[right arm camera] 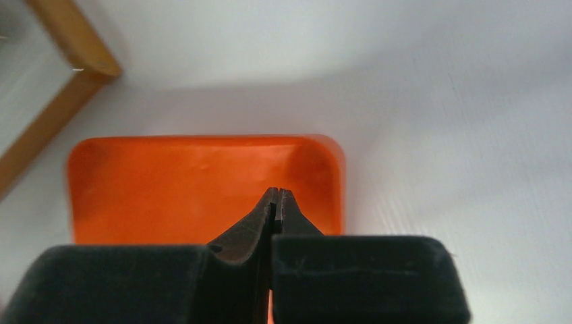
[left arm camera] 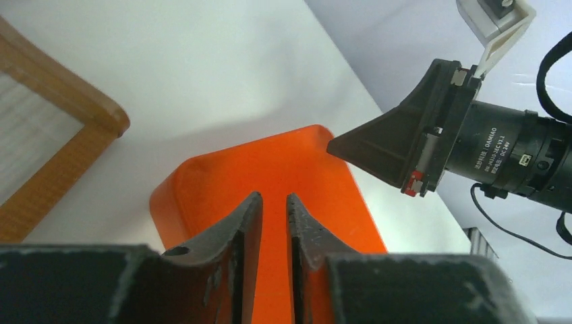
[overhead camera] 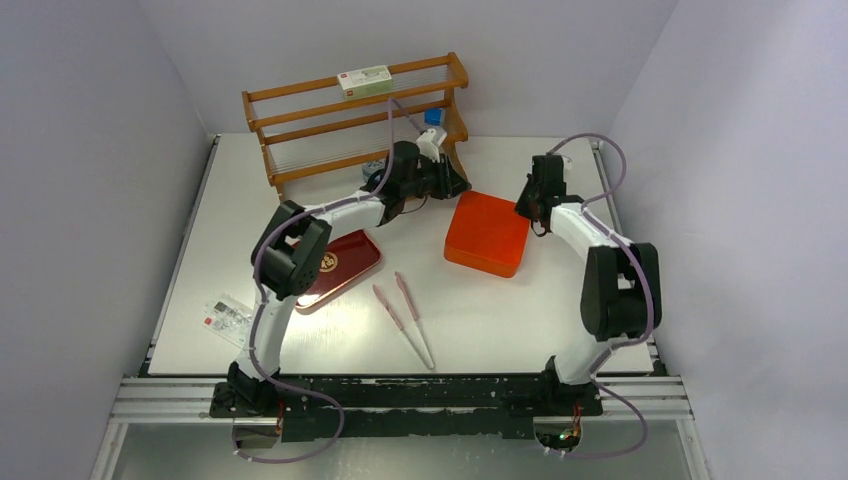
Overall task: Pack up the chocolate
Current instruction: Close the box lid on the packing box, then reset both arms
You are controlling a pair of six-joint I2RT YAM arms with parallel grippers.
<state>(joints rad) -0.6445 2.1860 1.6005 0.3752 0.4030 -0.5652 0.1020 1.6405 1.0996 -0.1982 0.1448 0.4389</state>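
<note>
Bright, even overhead light. The white table shows a glare patch left of its centre. In the right wrist view the orange box looks soft, casting a dim shadow on its far side.

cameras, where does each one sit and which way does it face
Top external: high behind the robot, facing down at the table; left arm and right arm show.
Left wrist: on the left arm, facing the orange box past the left gripper; the right gripper shows too.
Right wrist: on the right arm, facing the same box past the shut right gripper.
All share the orange box.
</note>
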